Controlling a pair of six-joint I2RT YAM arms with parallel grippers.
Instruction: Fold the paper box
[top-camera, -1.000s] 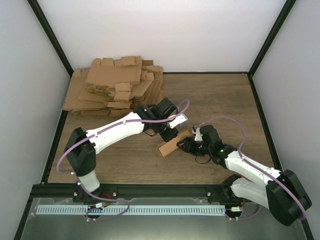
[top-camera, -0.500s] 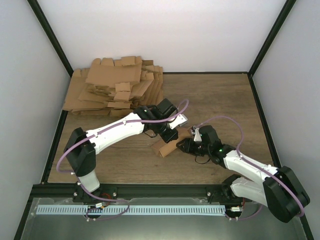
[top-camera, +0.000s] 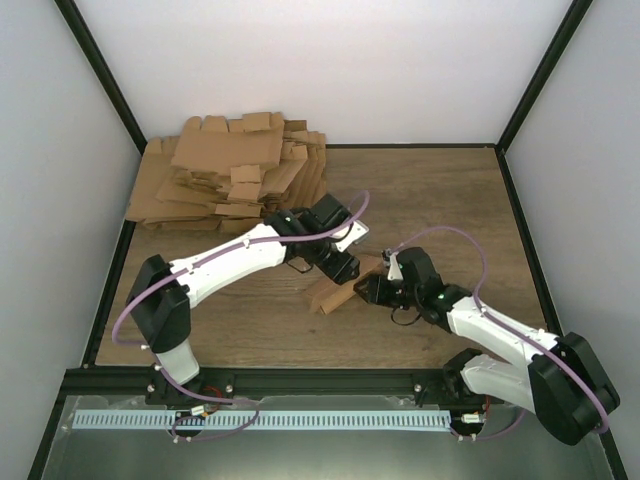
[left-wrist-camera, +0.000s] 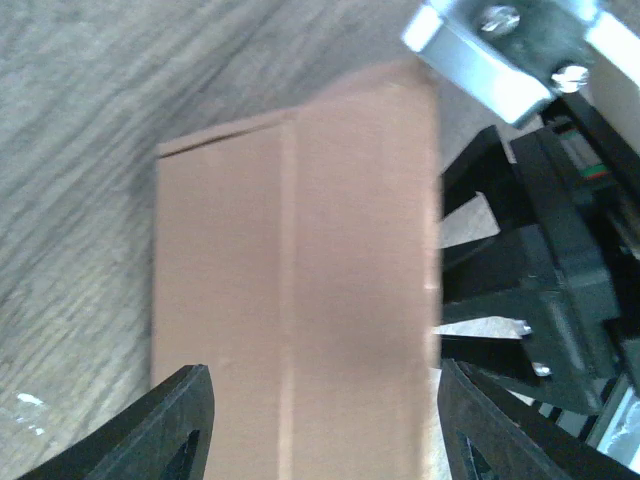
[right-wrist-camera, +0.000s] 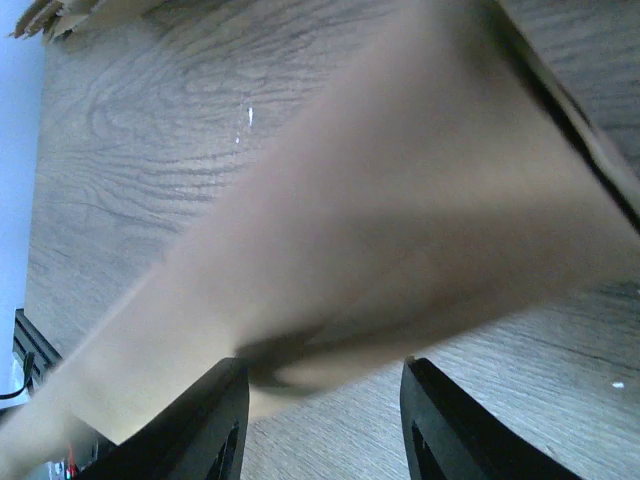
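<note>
table (top-camera: 450, 190): wood grain; I see the box mid-table, between both arms.
paper box (top-camera: 338, 290): plain brown, creased, partly folded; long axis diagonal, near-left to far-right.
left fingers (left-wrist-camera: 185, 420): wide, straddling the box.
right fingers (right-wrist-camera: 215, 420): at its near-right long side; grip, cannot tell.

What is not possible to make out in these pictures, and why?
1. Right wrist view: the paper box is motion-blurred, so whether the right gripper clamps it cannot be told.
2. Top view: the left gripper covers part of the paper box.
3. Left wrist view: the bottom edge cuts off the paper box's lower end.
4. Top view: the pile of cardboard blanks overlaps too much to count.
</note>
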